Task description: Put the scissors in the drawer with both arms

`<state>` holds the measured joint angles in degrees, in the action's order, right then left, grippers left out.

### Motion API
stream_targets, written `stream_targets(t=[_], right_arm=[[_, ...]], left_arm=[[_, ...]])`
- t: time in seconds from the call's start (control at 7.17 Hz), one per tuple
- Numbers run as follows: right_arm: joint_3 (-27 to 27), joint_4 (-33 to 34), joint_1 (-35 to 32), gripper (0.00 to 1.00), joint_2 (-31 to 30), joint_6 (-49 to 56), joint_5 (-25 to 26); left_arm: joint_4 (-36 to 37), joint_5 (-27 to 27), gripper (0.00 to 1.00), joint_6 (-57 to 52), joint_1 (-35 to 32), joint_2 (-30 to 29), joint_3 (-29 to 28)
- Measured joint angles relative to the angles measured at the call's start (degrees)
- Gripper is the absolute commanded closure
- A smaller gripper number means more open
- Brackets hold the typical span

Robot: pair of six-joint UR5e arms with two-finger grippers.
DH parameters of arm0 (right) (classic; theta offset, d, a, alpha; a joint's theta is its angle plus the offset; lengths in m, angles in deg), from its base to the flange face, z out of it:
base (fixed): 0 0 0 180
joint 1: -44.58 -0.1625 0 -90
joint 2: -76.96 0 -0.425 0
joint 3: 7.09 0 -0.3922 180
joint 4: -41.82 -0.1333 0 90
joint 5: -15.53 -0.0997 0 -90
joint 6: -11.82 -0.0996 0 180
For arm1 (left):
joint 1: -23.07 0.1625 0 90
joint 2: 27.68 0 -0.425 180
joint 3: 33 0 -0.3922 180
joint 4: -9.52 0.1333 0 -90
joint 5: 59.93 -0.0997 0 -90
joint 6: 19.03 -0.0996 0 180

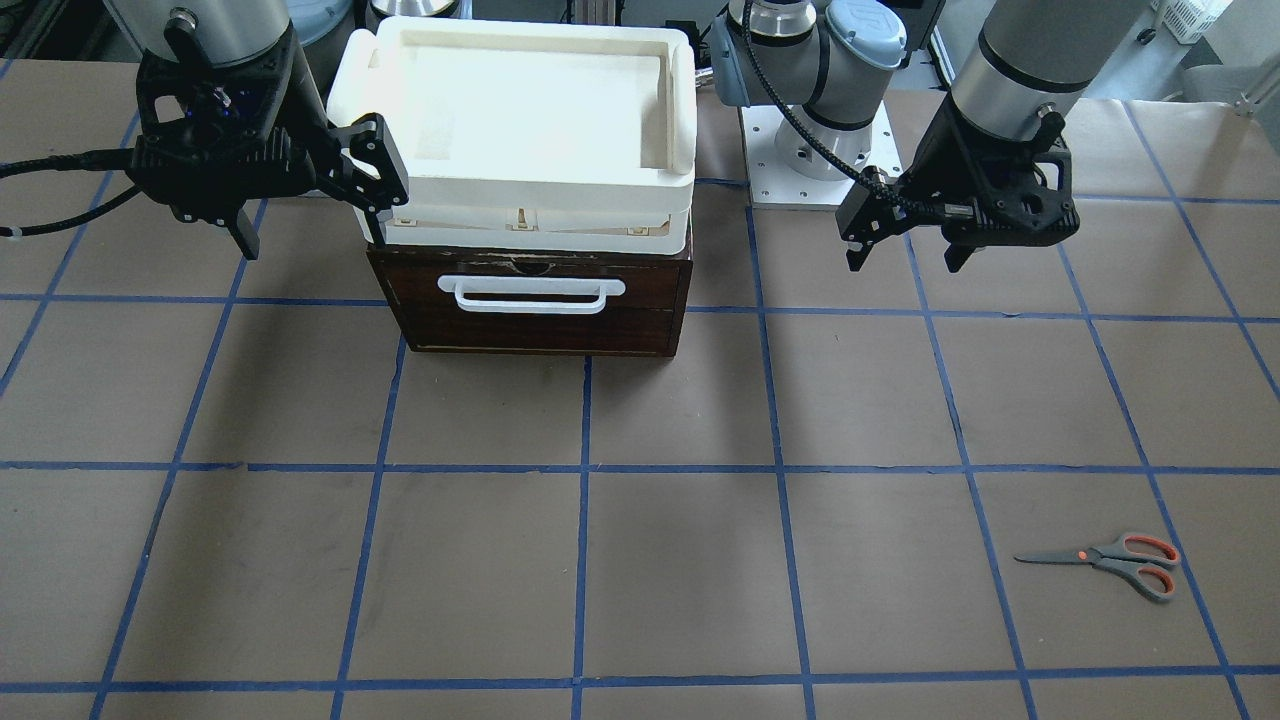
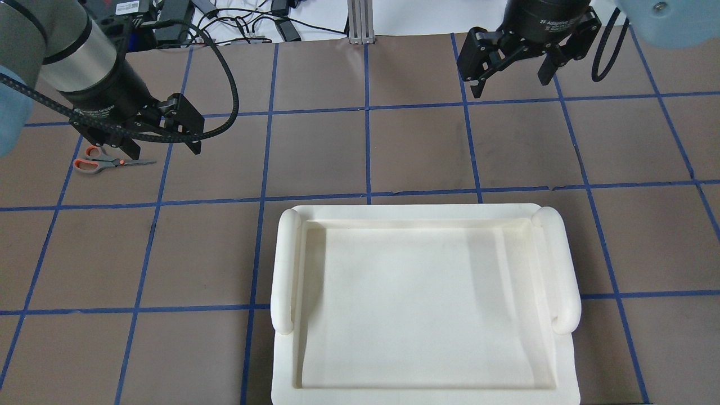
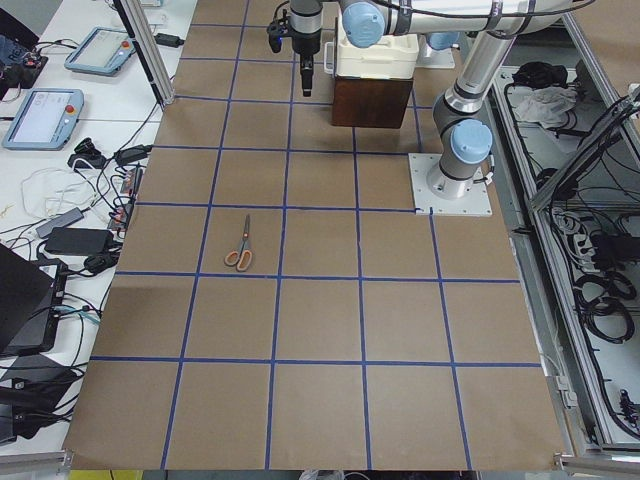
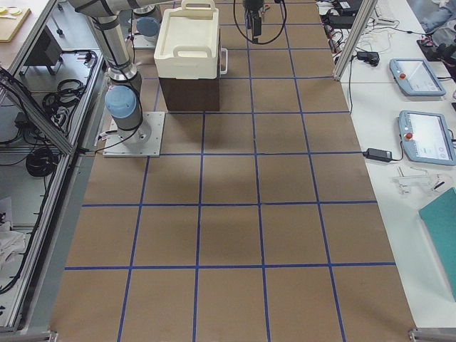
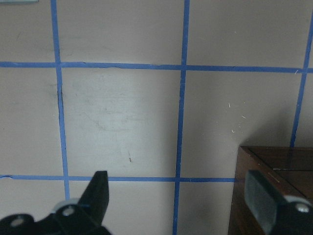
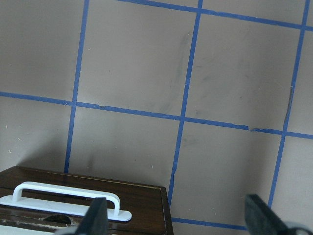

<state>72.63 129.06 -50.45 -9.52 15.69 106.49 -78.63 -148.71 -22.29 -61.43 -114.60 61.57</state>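
The scissors (image 1: 1110,562) lie flat and closed on the brown table paper, far from the robot on its left side; they also show in the overhead view (image 2: 104,163) and the exterior left view (image 3: 242,243). The dark brown drawer (image 1: 540,325) is shut, with its white bar handle (image 1: 530,293) facing away from the robot. My left gripper (image 1: 905,262) hangs open and empty beside the drawer, well above the table; in the overhead view it (image 2: 165,152) is open too. My right gripper (image 1: 313,242) is open and empty at the drawer's other side (image 2: 511,87).
A cream-white plastic tray (image 1: 680,110) sits on top of the drawer unit and fills the near part of the overhead view (image 2: 287,264). The left arm's base plate (image 1: 800,165) stands off to the side of the drawer. Blue tape lines grid the table.
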Motion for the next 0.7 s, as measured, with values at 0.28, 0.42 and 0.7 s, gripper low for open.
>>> stream_targets(t=[0.28,0.42,0.7], right_arm=[[0.00,0.46,0.02,0.00,0.06,0.00,-0.01],[0.00,0.56,0.01,0.00,0.07,0.14,-0.05],[0.06,0.68,-0.05,0.00,0.48,2.09,-0.24]], left_arm=[[0.04,0.00,0.00,0.04,0.03,0.00,0.00],[0.12,0.03,0.00,0.04,0.06,0.00,0.00],[0.19,0.14,0.00,0.02,0.11,-0.09,0.00]])
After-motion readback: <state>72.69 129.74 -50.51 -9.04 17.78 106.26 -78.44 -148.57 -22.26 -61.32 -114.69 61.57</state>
